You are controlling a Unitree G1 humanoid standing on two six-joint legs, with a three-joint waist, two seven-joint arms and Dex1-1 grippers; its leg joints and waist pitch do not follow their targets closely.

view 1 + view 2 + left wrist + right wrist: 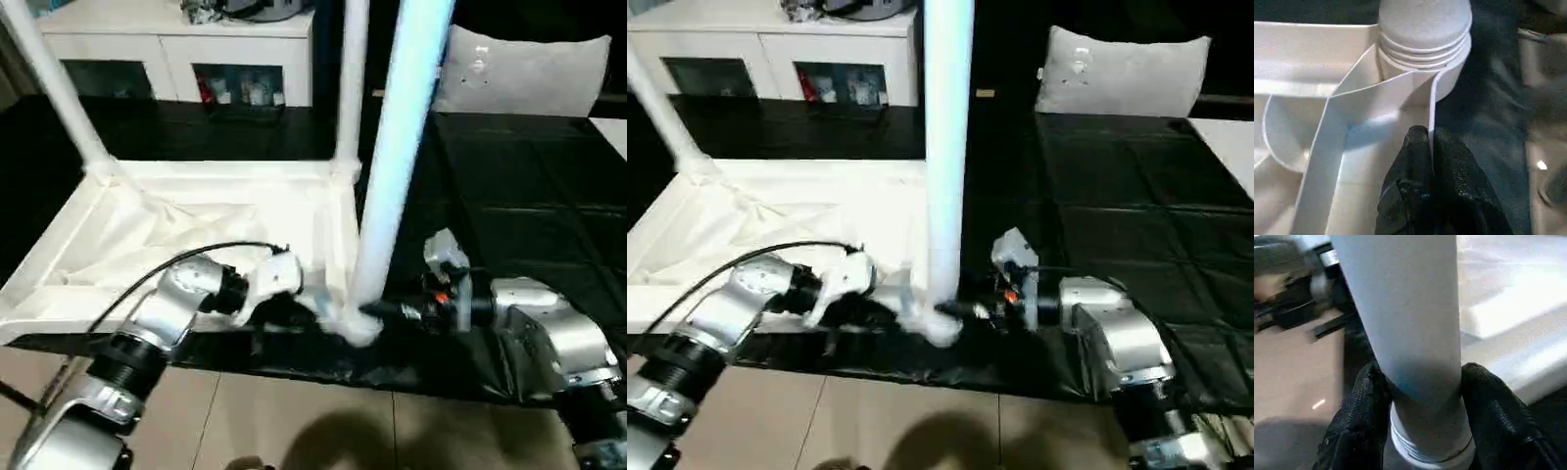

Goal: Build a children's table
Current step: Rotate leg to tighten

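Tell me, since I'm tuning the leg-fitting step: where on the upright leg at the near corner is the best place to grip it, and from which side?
Low on the leg, just above its ribbed foot in the corner socket, from the outer side where the right gripper already straddles it. The round shaft fits between the fingers, and probably steadies best there.

So we've got a big black-covered tabletop (509, 196) with a quilted-looking grid of seams, its near edge running just above the tan tiled floor (294, 421). Lying directly on it is the children's table (196, 235), flipped upside down so we see the ribbed white underside, with legs standing up from its corners. Farther back on the right a white pillow (524, 73) rests on the black cover, well apart from the white plastic.
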